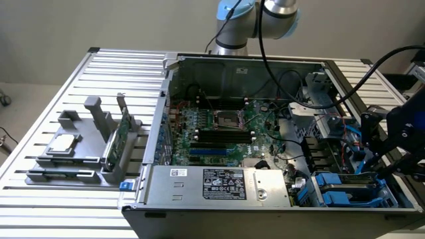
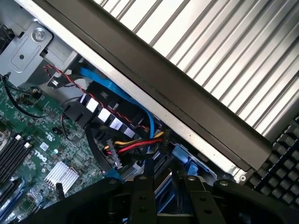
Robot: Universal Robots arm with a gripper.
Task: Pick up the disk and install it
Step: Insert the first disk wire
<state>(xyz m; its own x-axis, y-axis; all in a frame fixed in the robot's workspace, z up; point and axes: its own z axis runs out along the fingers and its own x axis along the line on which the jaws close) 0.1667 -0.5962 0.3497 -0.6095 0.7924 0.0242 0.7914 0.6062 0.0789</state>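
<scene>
— Which step are we on?

— Installing, as we read it. In the exterior view our gripper (image 1: pixel 379 168) hangs over the drive bay (image 1: pixel 388 195) at the near corner of the open computer case (image 1: pixel 161 124), on the exterior view's right. It is well apart from the motherboard (image 1: pixel 219 129) and the power supply (image 1: pixel 219 184).

— And the disk?

— We take the disk (image 1: pixel 335 188) to be the blue-framed unit down in that bay, just under the gripper. From the wrist we see a piece of its blue carrier (image 2: pixel 181 156) right ahead of the gripper. We cannot see whether it is fully seated.

— Is the claw pinching it?

— We cannot tell. We can't make out whether the claw grips the carrier or stands clear of it.

— What would any further move ask of us?

— Care, we think. A bundle of red, yellow and black wires (image 2: pixel 135 144) and a blue data cable (image 2: pixel 117 95) lie close beside the bay, and the case wall runs just alongside. Any travel should be slow and straight along the bay's line, or we risk snagging a cable or scraping the wall.
</scene>
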